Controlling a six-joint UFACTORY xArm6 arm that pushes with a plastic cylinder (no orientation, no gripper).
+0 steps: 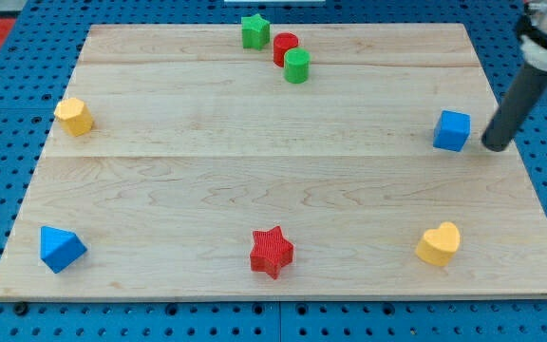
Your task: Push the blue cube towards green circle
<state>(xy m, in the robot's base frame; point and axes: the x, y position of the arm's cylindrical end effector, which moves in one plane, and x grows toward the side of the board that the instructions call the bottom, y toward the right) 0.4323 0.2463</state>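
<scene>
No claw here, just a rod, so nothing opens or shuts. My tip (494,145) sits just right of the blue cube (452,130) at right; the green circle (296,66) is well apart, top centre, touching the red cylinder (285,47).

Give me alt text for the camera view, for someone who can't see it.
My tip sits just right of the blue cube on a wooden board. The green cylinder stands near the top edge, touching a red cylinder.
</scene>
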